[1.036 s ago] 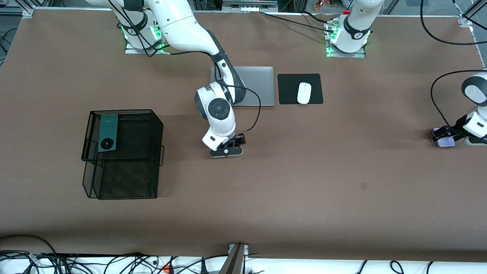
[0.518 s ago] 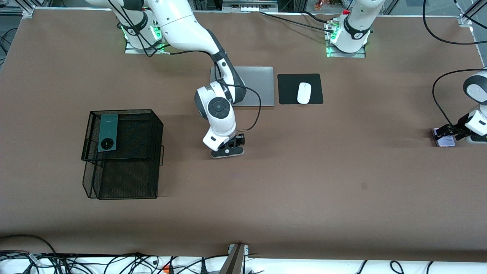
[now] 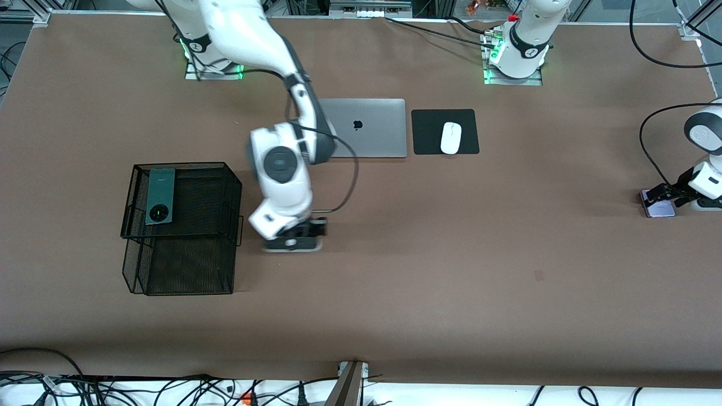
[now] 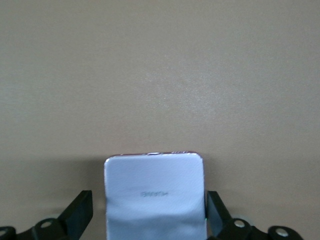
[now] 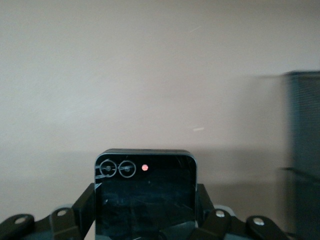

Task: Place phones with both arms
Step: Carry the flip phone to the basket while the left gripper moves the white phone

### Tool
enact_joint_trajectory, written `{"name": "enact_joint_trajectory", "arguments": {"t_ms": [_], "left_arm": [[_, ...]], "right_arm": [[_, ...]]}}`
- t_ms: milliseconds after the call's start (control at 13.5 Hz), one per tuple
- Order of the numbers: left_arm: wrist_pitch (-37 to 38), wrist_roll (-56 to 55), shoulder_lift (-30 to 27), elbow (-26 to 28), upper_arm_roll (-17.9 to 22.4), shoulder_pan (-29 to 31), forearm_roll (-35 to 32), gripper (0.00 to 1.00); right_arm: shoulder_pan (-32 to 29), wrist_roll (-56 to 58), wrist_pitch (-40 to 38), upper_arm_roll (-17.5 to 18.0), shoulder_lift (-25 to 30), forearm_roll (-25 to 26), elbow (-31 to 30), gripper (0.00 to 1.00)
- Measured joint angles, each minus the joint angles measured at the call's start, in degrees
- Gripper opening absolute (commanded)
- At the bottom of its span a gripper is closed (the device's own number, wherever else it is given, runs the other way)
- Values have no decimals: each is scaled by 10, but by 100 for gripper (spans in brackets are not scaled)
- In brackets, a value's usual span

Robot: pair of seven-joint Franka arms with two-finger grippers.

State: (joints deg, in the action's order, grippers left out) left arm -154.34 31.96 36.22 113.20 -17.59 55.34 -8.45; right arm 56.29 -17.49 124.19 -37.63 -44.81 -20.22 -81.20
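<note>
My right gripper (image 3: 293, 239), clamped on the small black phone (image 5: 145, 197), hangs just beside the wire basket (image 3: 181, 225), which stands toward the right arm's end of the table with the long green phone (image 3: 159, 196) on its top shelf. My left gripper (image 3: 661, 197), jaws spread wide, straddles the glossy lilac phone (image 4: 155, 195) lying flat at the table's other end.

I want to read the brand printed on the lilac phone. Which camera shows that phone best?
The left wrist view: the lilac phone fills the foreground between the open left claw, its faint lettering visible. The front view shows only a small pale slab at the table's edge, partly covered. The right wrist view doesn't show it.
</note>
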Motion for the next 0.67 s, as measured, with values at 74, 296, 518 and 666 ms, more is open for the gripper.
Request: {"name": "enact_joint_trajectory", "arguments": {"t_ms": [74,296,518,666], "left_arm": [[-2,0,3,0,-1,0,0,100],[-10,0,10,-1,-4,0,0,100],[-15,0,12,-2,-3,0,0,54],[-15,0,10,-4,-4,0,0,11]], "right_arm": [[-1,25,-45,-31,21,0,0,7],[-5,113,-168,-122,71,0,-21,7],[-11,146,-155,-145,144,0,-136,7],[-7,151,-107,-143,192,0,-227,7]]}}
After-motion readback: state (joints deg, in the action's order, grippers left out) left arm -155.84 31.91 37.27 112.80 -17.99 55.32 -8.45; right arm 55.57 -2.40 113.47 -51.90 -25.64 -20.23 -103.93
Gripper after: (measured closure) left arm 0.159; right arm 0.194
